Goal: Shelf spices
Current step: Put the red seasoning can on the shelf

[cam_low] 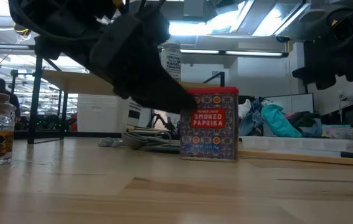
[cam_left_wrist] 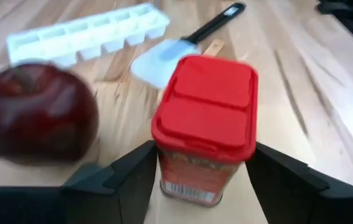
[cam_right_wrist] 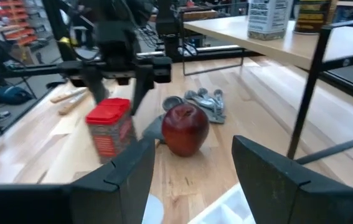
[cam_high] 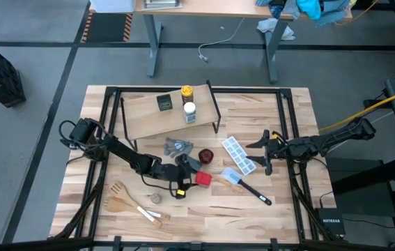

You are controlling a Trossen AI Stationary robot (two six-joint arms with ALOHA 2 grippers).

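A red square tin, lid up, stands upright on the table near its middle. My left gripper is open, one finger on either side of the tin, with slivers of table showing between fingers and tin. On the light-wood shelf at the far side stand a dark grey tin, a yellow-capped jar and a white-capped jar. A tiny jar stands on the table toward the near edge. My right gripper waits open at the right, holding nothing.
A round dark-red object sits close beside the tin, grey measuring spoons beyond it. A white ice tray and a spatula lie to the right. Wooden utensils lie at the near left.
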